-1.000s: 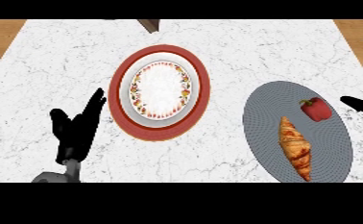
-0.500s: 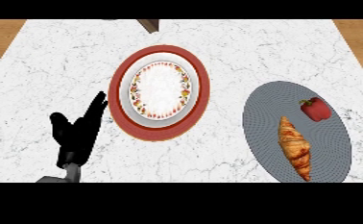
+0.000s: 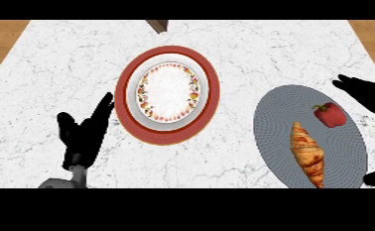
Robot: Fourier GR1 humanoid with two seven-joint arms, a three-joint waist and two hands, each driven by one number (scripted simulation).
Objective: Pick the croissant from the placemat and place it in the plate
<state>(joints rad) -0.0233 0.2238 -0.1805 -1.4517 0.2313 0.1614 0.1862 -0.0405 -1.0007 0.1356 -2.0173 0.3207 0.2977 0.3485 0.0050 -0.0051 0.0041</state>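
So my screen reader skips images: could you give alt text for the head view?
A croissant lies near a red pepper on a grey placemat at the counter's right, with the right hand at the mat's right edge. A patterned plate sits centre; the left hand rests open at lower left.

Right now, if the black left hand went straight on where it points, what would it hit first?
Likely the left black hand meets the red-rimmed round plate at its left edge; height unclear.
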